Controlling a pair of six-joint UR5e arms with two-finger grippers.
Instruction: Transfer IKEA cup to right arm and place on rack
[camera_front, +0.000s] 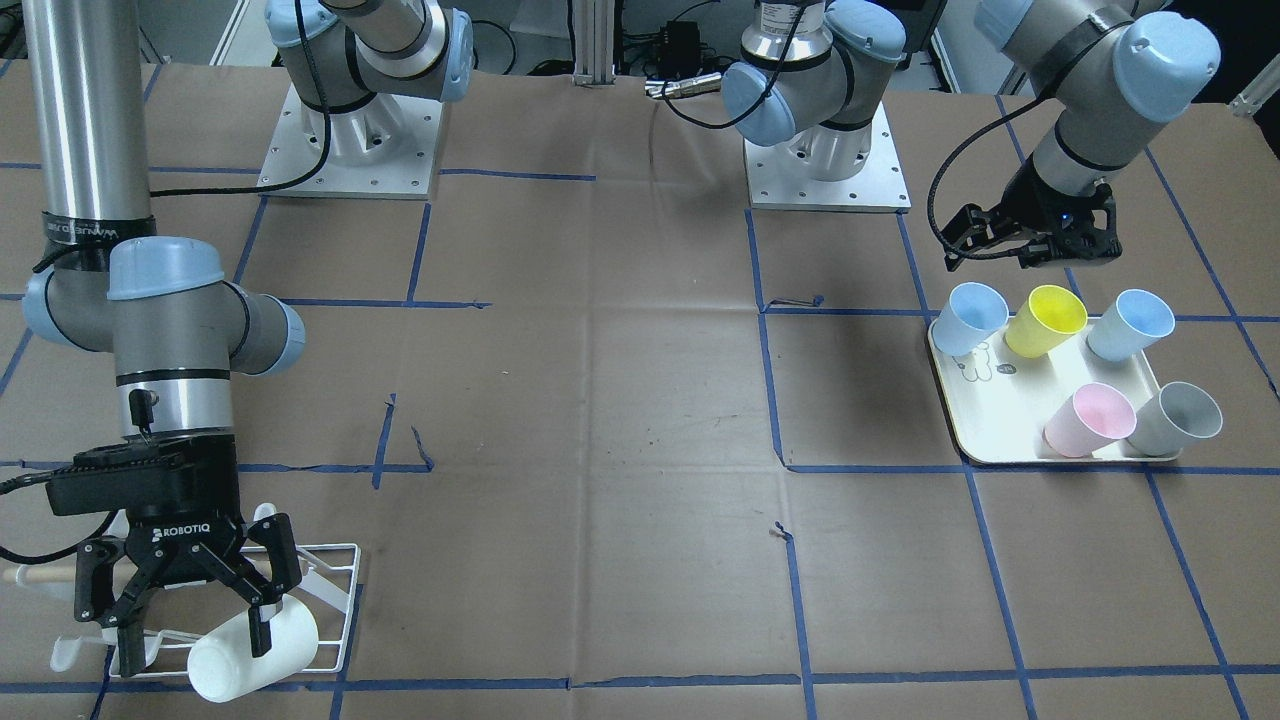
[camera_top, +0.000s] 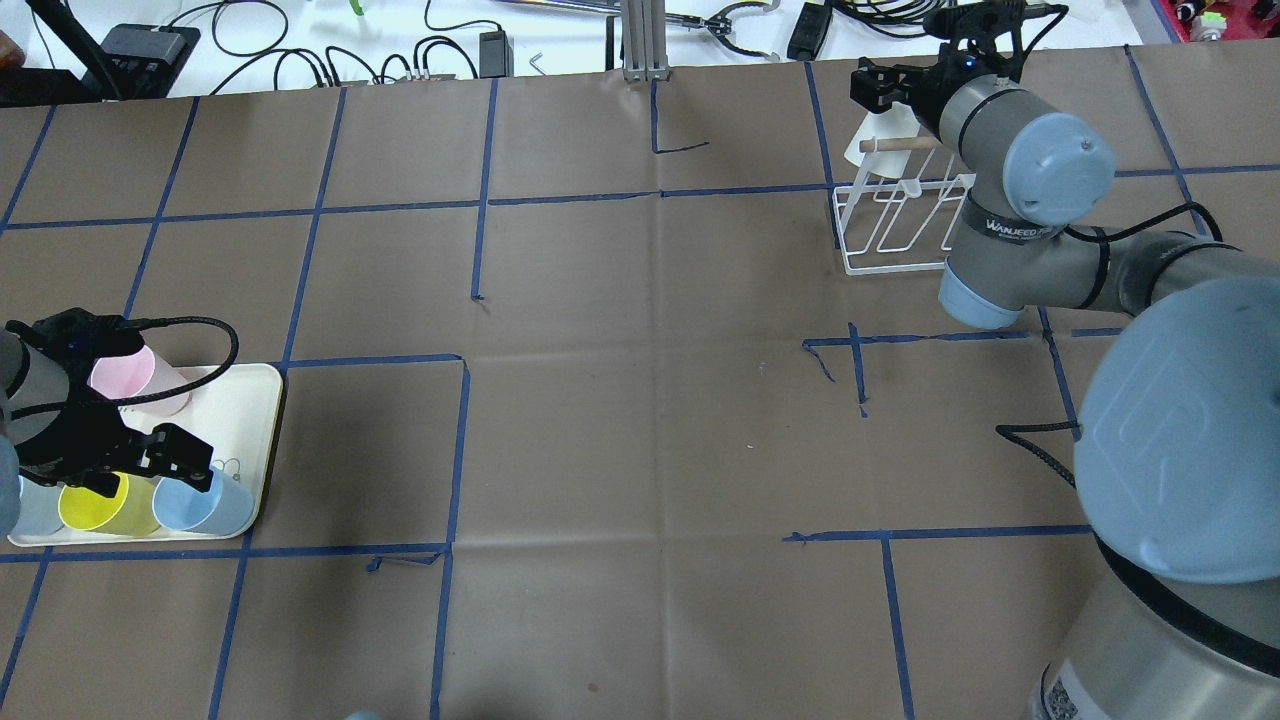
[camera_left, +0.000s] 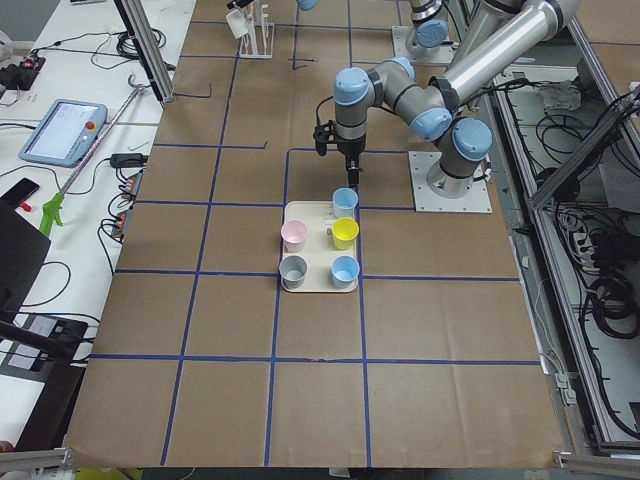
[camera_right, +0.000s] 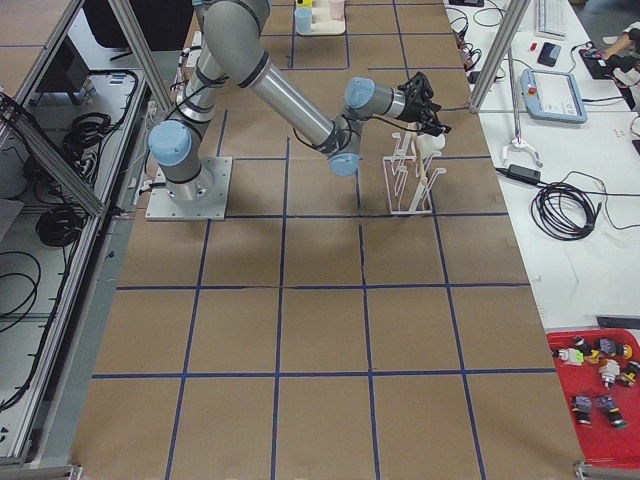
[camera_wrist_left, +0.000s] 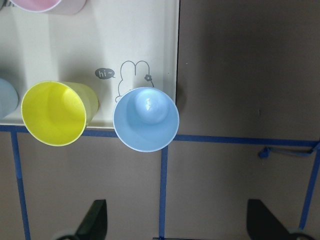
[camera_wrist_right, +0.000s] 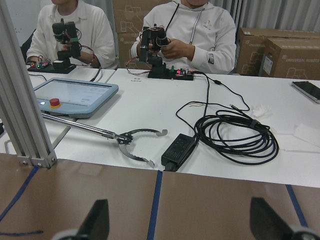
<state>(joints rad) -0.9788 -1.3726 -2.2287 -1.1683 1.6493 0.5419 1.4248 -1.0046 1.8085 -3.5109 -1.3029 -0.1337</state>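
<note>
While white cup is sitting on rack, right gripper, spread and empty, is probably needing straight retreat; left gripper is hovering spread, far from rack.

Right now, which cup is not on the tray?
The white cup: it rests on the rack, while the other five cups stand on the tray.

The tabletop is brown, gridded with blue tape lines. A cream tray, printed with a grey outline rabbit and a "hi~" bubble, carries two pale blue cups, a yellow cup, a pink cup and a grey cup. The rack is white wire, its dowel pale wood; the white cup matches it.
</note>
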